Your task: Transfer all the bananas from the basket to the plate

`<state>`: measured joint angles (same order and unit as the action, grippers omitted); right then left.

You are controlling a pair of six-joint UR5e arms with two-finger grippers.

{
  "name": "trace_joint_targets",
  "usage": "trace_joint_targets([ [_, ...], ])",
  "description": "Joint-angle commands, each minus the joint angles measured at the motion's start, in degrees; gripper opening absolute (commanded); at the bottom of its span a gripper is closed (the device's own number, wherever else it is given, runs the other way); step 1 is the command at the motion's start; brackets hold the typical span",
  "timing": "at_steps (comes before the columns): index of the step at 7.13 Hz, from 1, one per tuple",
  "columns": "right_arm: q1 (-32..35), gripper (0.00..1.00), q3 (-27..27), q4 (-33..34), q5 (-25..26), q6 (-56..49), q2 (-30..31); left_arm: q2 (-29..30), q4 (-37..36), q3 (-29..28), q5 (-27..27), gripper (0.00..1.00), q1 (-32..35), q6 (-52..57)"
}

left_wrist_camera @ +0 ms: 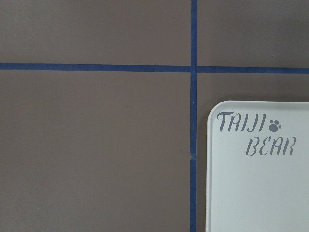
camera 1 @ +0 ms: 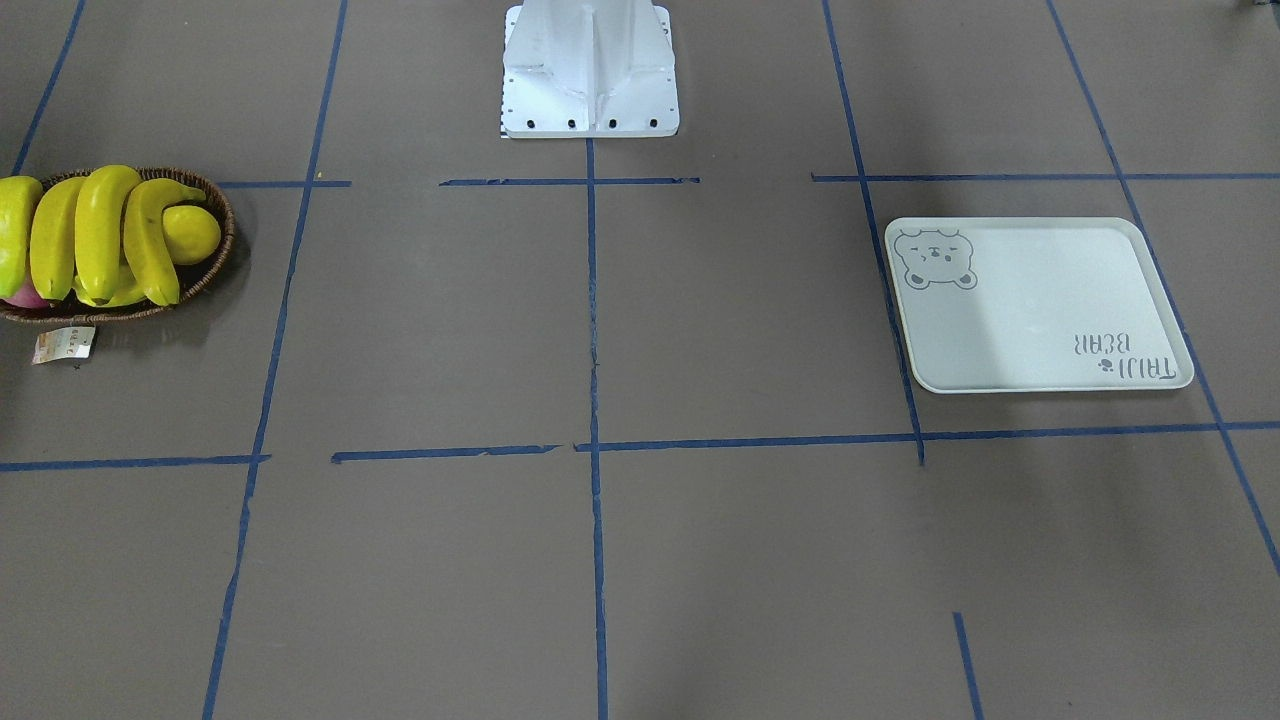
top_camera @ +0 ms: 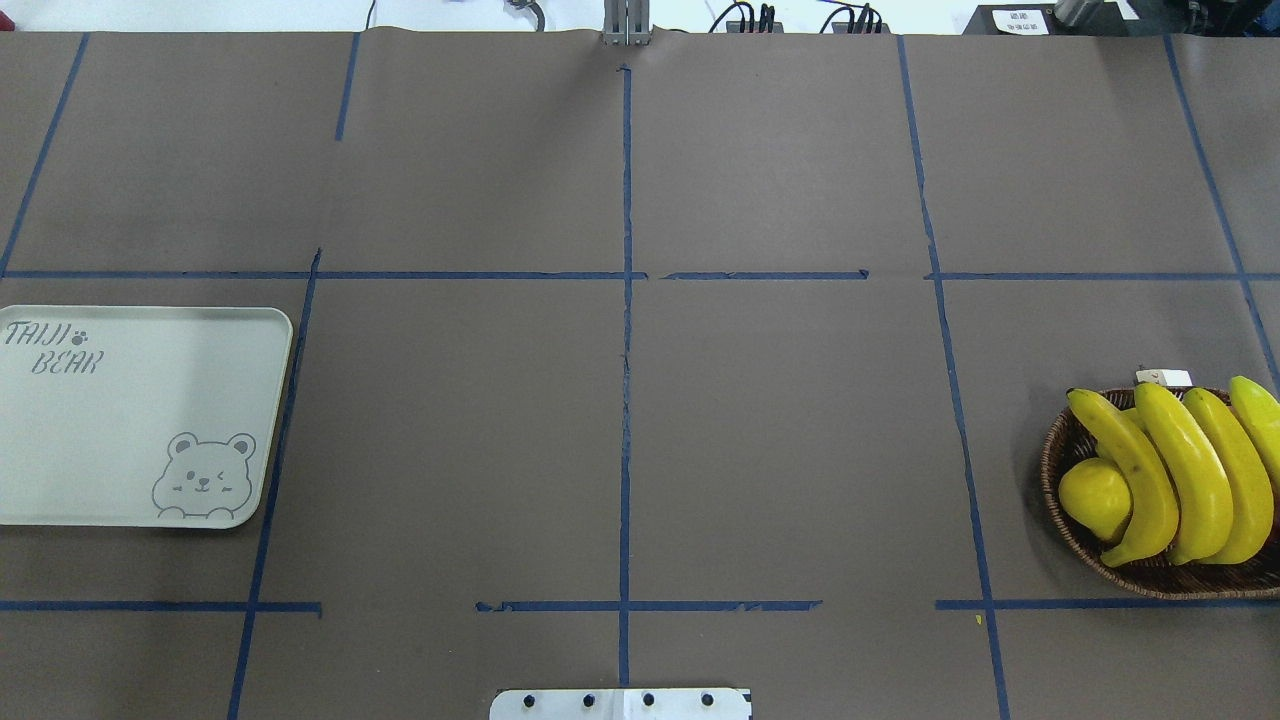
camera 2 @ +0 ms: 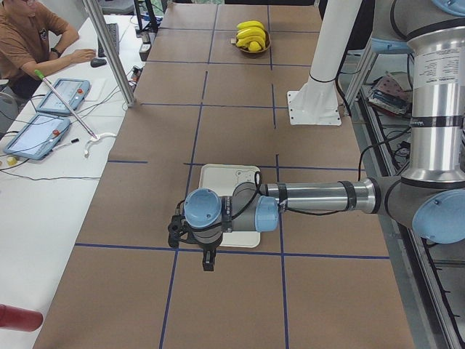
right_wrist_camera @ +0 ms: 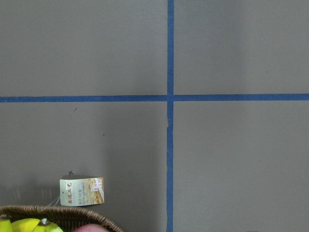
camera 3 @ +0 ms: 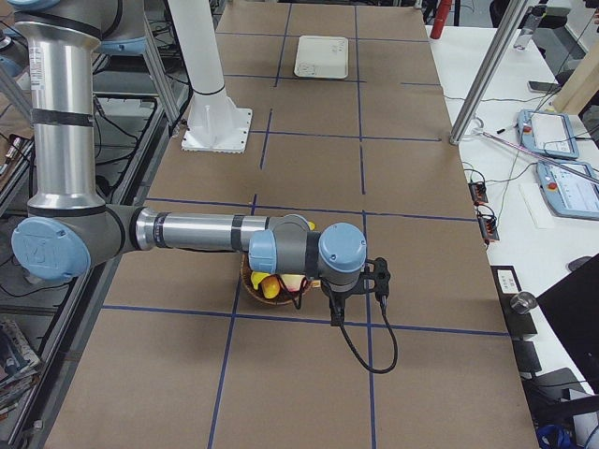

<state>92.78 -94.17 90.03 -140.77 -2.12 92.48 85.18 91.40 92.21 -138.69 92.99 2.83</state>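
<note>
Four bananas (top_camera: 1180,480): all in the basket (top_camera: 1150,582) at my right end of the table; three lie side by side on top, part of a fourth shows beneath.
Basket extras: lemon (top_camera: 1095,495) against the left rim; greener yellow fruit (top_camera: 1262,420) at the right, cut by the frame; pink item (camera 1: 25,295), mostly hidden.
Plate (top_camera: 120,430): far left, well apart from the basket; no banana on it yet.
Left claw (camera 2: 208,265): hangs above the plate's lettered corner; released or clenched, I cannot tell.
Right claw (camera 3: 336,318): hangs above the basket's tag side; likewise cannot tell.
Table (top_camera: 780,450): brown paper, blue tape (top_camera: 625,400) grid, white base plate (camera 1: 590,70).
Room: side bench with tablets (camera 2: 62,96); seated person (camera 2: 29,40).
Writing: "TAIJI BEAR" with a paw mark, plus a winking bear face, on the plate; paper tag (right_wrist_camera: 82,191) print too small to read.
</note>
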Motion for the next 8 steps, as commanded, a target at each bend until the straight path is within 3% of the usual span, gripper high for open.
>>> trace_joint_targets([
  [1, -0.85, 1.00, -3.99, -0.37, -1.70, -0.34, 1.90, -0.10, 0.00, 0.43, 0.00, 1.00, 0.09, -0.01],
  [3, -5.82, 1.00, -12.13, 0.06, 4.67, 0.70, 3.92, -0.54, 0.09, 0.87, 0.00, 1.00, 0.09, -0.01],
  [4, -8.29, 1.00, -14.88, -0.02, 6.45, 11.32, 4.63, -0.63, 0.09, 1.13, 0.00, 1.00, 0.09, -0.01],
  [5, -9.54, 1.00, -19.17, -1.16, 5.08, 14.22, 8.56, -0.71, 0.09, 0.96, 0.00, 1.00, 0.09, 0.16],
  [8, -15.95, 1.00, -21.23, -23.43, 6.12, 16.00, 22.19, -0.89, 0.09, 1.31, 0.00, 1.00, 0.18, 0.16],
])
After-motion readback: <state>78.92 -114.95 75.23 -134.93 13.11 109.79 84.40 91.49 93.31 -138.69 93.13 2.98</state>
